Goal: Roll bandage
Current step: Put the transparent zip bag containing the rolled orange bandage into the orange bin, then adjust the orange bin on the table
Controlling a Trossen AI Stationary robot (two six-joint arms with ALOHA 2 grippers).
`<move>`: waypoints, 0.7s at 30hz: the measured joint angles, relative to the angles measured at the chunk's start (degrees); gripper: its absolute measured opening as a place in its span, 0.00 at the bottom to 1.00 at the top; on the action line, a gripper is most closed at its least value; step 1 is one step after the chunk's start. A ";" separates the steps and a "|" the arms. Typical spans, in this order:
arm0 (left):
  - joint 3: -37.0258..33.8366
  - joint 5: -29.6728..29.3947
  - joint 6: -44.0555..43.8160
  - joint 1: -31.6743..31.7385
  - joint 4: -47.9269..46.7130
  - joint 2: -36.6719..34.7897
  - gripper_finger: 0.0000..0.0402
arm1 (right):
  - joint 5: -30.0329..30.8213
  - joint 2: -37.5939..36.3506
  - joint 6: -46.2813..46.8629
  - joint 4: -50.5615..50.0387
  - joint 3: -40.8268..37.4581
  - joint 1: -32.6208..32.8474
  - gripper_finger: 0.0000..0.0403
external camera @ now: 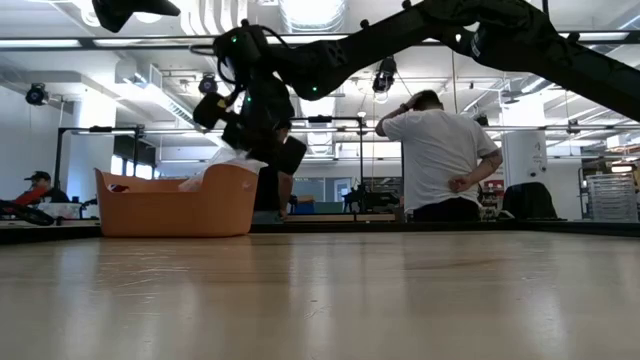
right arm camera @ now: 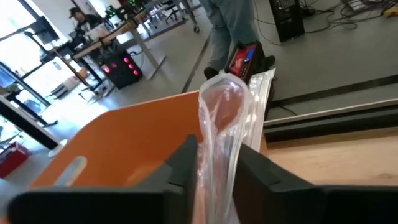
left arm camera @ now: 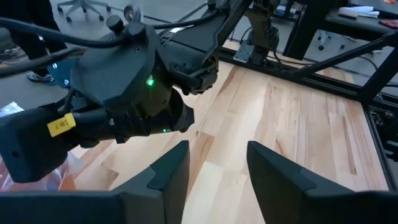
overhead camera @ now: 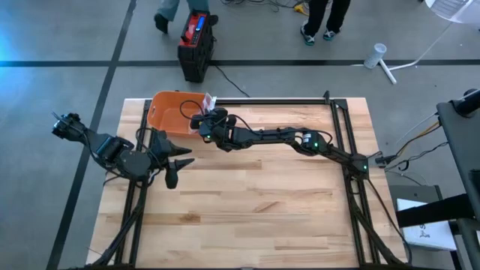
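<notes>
**Over the orange basket: a packet between the right fingers**

Above the orange basket (overhead camera: 169,112) at the table's (overhead camera: 262,202) far left corner, the right gripper (right arm camera: 214,165) pinches a clear plastic packet (right arm camera: 227,118) (presumably the bandage; its contents cannot be made out). The step in hand appears to be fetching or depositing it. The left gripper (left arm camera: 214,168) waits nearby, fingers parted and empty. Next, the packet needs releasing into the basket.

Glossy clear plastic bag (right arm camera: 227,134), matt orange plastic basket (right arm camera: 134,146), smooth wooden table (overhead camera: 262,195).
</notes>
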 joint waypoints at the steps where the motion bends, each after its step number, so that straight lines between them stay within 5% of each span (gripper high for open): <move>1: 0.00 0.00 -0.15 0.00 0.00 0.00 0.39 | 0.05 0.01 0.02 -0.25 -0.07 0.01 0.19; 7: 0.00 0.40 -0.80 0.00 -0.03 -0.14 0.47 | 0.09 -0.11 -0.17 1.50 -0.09 0.30 0.39; 14: 0.00 1.88 -2.42 0.00 -1.15 -0.08 0.53 | 4.97 -4.31 -10.86 1.31 -0.07 2.58 0.50; 21: -0.44 -3.51 -11.53 0.00 -9.95 -0.60 0.49 | 10.04 -13.95 -16.04 -18.80 -0.13 5.27 0.53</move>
